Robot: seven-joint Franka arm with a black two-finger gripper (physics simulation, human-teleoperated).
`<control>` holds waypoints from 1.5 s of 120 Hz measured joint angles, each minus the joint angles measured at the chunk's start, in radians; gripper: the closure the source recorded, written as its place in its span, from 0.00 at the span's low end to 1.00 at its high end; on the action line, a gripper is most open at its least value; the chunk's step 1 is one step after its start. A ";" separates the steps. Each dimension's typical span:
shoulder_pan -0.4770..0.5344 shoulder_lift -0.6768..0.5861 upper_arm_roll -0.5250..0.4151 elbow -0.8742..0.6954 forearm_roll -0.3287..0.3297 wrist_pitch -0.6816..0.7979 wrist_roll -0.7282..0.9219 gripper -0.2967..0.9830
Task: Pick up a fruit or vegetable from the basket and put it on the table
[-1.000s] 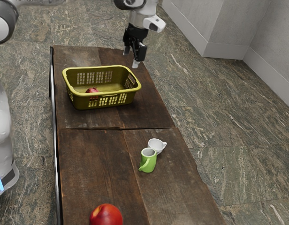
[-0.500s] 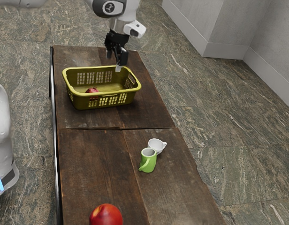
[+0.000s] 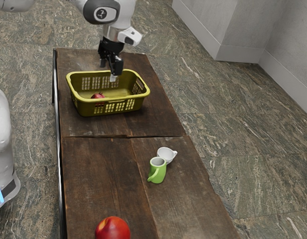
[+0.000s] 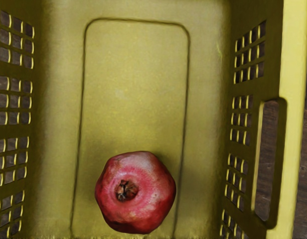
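Stone-patterned floor [image 3: 253,124] around wooden table [image 3: 98,164], gripper [image 3: 108,70] with fingers parted at exterior view's upper left, above yellow basket [image 3: 83,107], pomegranate [image 3: 97,95] inside, below fingertips.

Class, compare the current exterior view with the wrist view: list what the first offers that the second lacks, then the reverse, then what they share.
Exterior view's own: the gripper with jaws apart, the red fruit, green mug and white cup.
Wrist view's own: the groove tracing the floor of the basket.
Shared: the basket, the pomegranate inside and the wooden table.
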 joint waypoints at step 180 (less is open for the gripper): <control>0.005 0.018 0.104 -0.157 0.032 0.126 -0.014 0.23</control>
